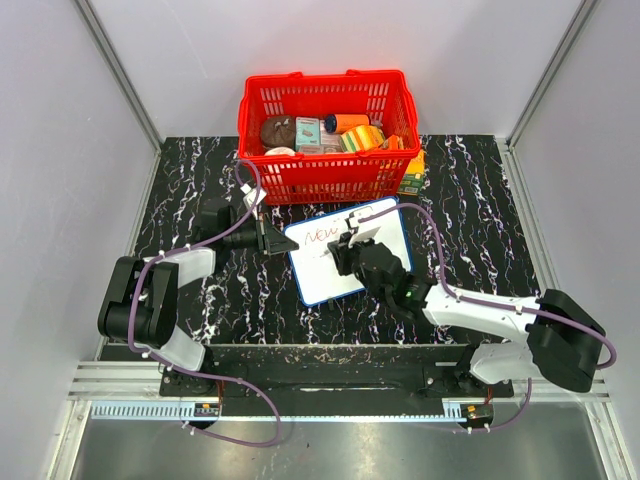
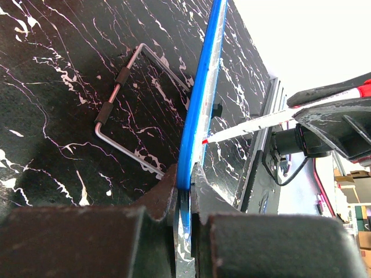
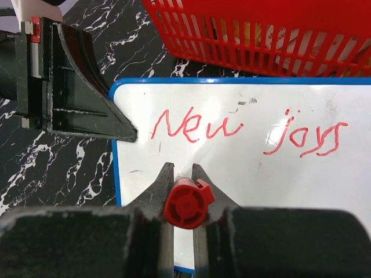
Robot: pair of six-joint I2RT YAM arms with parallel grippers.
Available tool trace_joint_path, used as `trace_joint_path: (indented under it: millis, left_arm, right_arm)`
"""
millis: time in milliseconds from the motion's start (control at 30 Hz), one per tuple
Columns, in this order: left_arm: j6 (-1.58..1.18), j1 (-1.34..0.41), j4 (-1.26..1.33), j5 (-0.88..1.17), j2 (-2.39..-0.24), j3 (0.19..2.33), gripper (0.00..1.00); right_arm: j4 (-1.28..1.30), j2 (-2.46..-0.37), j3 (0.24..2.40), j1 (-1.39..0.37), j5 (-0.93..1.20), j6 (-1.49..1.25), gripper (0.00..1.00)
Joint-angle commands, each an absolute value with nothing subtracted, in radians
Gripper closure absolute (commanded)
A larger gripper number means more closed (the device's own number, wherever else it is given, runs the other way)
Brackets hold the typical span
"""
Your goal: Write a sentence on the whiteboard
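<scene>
Left claw: the left claw (image 2: 184, 191) is clamped on the blue rim of the whiteboard (image 3: 249, 191), one finger on each side, steadying the left edge.
Right claw: the right claw (image 3: 182, 171) is closed on a marker (image 3: 186, 204), its red butt end between the fingers and the tip pointing away at the board.
Whiteboard: directly ahead of the right claw, with the red basket (image 1: 325, 180) just beyond its far edge.
Sentence: the sentence (image 3: 197, 126) reads "New joys" in red so far, one line, just beyond the right claw's fingertips and running off to their right.
Marker tip: in the left wrist view it sits at the board's face close to the clamped rim. I can't tell whether it is touching or a hair off.
Under the board: a wire loop (image 2: 113, 95) lies on the table (image 2: 58, 145) beside the left claw, on the board's underside.
Step in hand: mid-writing, I'd say. Two words are down and the pen sits below them near the left margin, placed for a second line.
Next move: light, even pressure on the tip and short strokes to the right, while the left claw holds firm so the board doesn't skid.
</scene>
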State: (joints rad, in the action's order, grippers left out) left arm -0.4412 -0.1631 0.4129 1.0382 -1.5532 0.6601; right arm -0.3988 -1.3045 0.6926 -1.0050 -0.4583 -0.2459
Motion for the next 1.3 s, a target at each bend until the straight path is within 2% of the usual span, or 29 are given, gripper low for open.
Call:
trace_joint_path:
  millis: [0,1267]
  left_arm:
    - [-0.333,-0.17,0.422,0.917,-1.545,0.644,1.0]
    - [-0.333,-0.172,0.42,0.92,-1.549,0.649,1.0]
  right_arm:
    - [-0.428,-1.259,0.672,-0.996,-0.472,-0.262,1.0]
    - [-0.357,-1.23,0.623,-0.996,-0.426,-0.301,1.0]
